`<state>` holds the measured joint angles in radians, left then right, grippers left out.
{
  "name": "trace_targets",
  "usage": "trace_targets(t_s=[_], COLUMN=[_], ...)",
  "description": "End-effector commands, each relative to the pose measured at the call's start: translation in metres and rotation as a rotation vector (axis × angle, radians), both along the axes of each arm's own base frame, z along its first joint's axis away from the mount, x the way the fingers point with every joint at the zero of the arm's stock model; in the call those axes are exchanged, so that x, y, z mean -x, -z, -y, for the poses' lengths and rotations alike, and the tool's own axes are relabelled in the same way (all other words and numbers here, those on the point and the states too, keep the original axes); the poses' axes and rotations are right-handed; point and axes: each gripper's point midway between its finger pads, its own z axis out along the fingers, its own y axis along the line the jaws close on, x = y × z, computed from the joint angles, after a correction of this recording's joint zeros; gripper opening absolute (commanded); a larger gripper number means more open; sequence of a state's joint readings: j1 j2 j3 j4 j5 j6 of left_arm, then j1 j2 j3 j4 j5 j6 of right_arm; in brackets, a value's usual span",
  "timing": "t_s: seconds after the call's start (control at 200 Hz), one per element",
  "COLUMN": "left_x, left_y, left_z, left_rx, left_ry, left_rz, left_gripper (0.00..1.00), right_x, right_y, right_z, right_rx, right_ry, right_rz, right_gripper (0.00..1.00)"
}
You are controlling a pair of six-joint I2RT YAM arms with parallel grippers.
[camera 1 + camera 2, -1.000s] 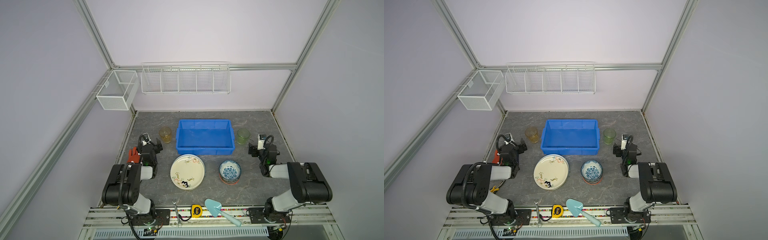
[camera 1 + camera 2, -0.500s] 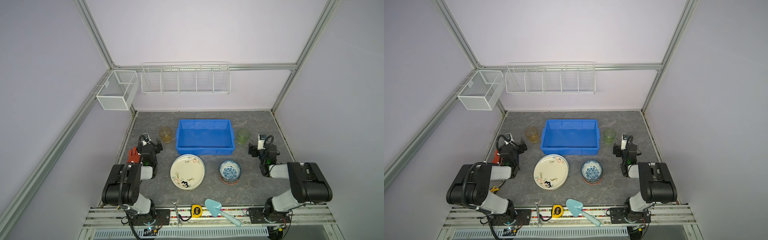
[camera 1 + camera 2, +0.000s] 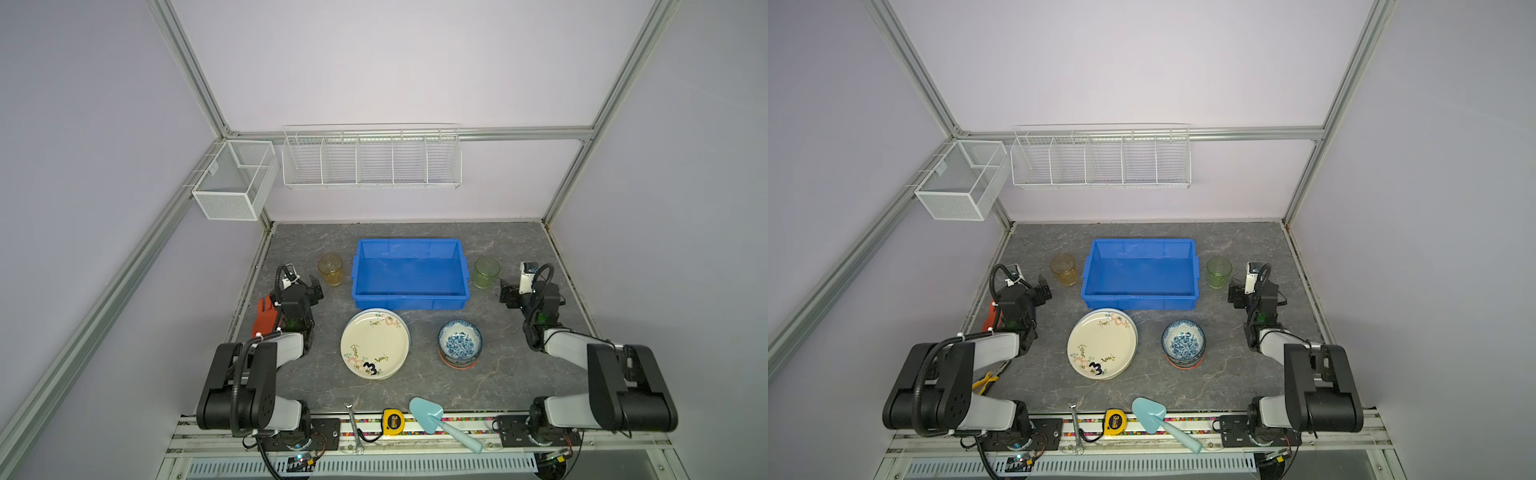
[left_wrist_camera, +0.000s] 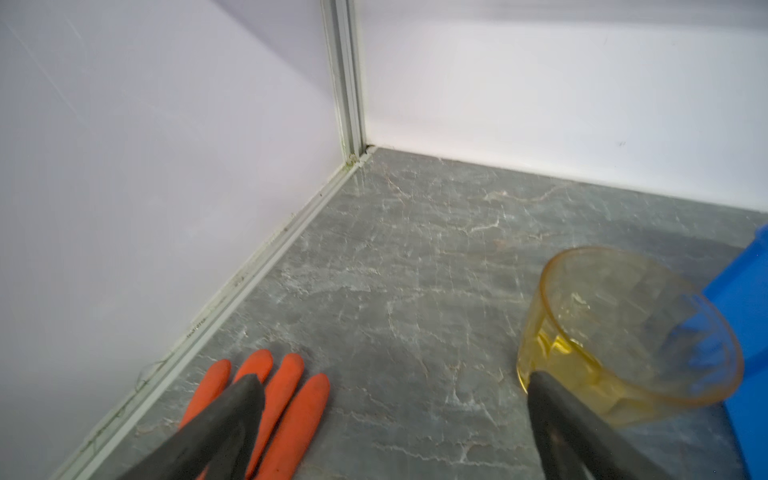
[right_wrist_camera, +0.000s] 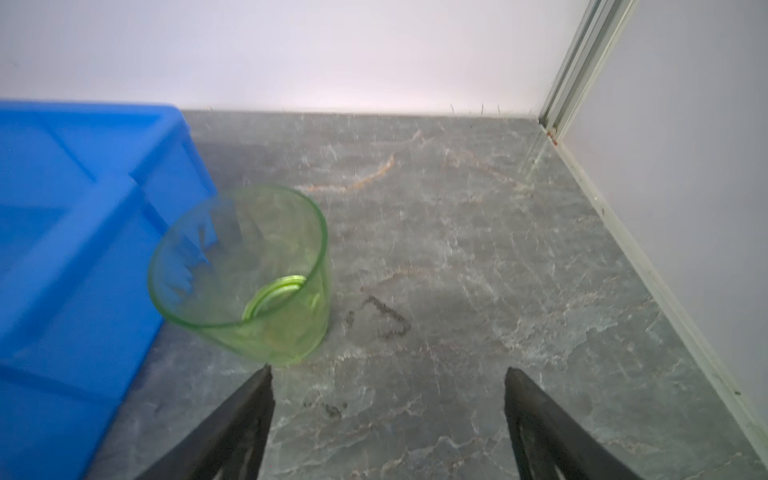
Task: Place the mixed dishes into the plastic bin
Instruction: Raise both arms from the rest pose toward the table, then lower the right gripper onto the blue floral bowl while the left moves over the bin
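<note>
Bin check: the plastic bin (image 3: 411,296) holds nothing, so I judge loading not yet begun. The stacked plates (image 3: 374,345) and stacked bowls (image 3: 460,343) sit on the desk (image 3: 415,386) before it, with the amber cup (image 3: 331,269) and green cup (image 3: 487,272) flanking it. The left pincer (image 4: 392,380) and right pincer (image 5: 388,370) gape wide, empty. Next, I judge: centre each on its nearby cup.

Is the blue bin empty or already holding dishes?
Empty. In both top views the blue bin shows only its bare floor; no dish lies inside.
</note>
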<state>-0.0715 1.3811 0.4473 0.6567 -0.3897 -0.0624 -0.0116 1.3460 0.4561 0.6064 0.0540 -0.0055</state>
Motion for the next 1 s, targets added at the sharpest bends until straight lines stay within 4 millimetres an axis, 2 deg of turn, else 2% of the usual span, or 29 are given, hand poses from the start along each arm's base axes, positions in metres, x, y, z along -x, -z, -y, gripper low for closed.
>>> trace_targets(t_s=[0.0, 0.135, 0.275, 0.335, 0.425, 0.47, 0.485, 0.495, 0.54, 0.615, 0.78, 0.845, 0.995], left_x=[0.004, 0.017, 0.028, 0.032, 0.038, 0.042, 0.044, 0.045, 0.049, 0.056, 0.062, 0.065, 0.07], left_y=[-0.033, -0.069, -0.088, -0.093, -0.105, -0.11, -0.111, -0.112, -0.117, -0.124, -0.124, -0.124, -0.127], left_z=[-0.013, -0.016, -0.011, 0.003, 0.03, 0.035, 0.037, 0.038, 0.042, 0.051, 0.082, 0.088, 0.144], left_rx=[0.03, 0.102, 0.146, 0.167, 0.182, 0.204, 0.21, 0.214, 0.234, 0.267, 0.322, 0.288, 0.276], left_ry=[-0.106, -0.155, -0.143, -0.06, 0.116, 0.145, 0.154, 0.159, 0.182, 0.223, 0.333, 0.283, 0.385], left_rz=[-0.038, -0.133, -0.235, -0.287, -0.299, -0.277, -0.274, -0.271, -0.263, -0.271, -0.373, -0.41, -0.448], left_gripper=[0.99, 0.99, 0.99, 0.98, 0.99, 0.99, 0.99, 0.99, 0.99, 0.99, 0.99, 0.99, 0.99], right_x=[0.009, 0.021, 0.04, 0.05, 0.064, 0.071, 0.075, 0.075, 0.082, 0.095, 0.122, 0.136, 0.171], right_y=[-0.015, -0.049, -0.09, -0.107, -0.121, -0.122, -0.116, -0.123, -0.12, -0.118, -0.113, -0.106, -0.089], right_z=[-0.008, -0.024, -0.04, -0.05, -0.061, -0.063, -0.062, -0.06, -0.056, -0.067, -0.069, -0.067, -0.068], right_rx=[-0.072, -0.16, -0.196, -0.193, -0.205, -0.221, -0.231, -0.235, -0.248, -0.257, -0.263, -0.241, -0.232], right_ry=[-0.028, -0.089, -0.127, -0.17, -0.228, -0.221, -0.205, -0.195, -0.154, -0.216, -0.169, -0.145, -0.082], right_rz=[-0.04, -0.054, -0.054, -0.049, -0.096, -0.157, -0.197, -0.195, -0.273, -0.348, -0.477, -0.575, -0.741], right_gripper=[0.88, 0.88, 0.88, 0.88, 0.88, 0.88, 0.88, 0.88, 0.88, 0.88, 0.88, 0.88, 0.88])
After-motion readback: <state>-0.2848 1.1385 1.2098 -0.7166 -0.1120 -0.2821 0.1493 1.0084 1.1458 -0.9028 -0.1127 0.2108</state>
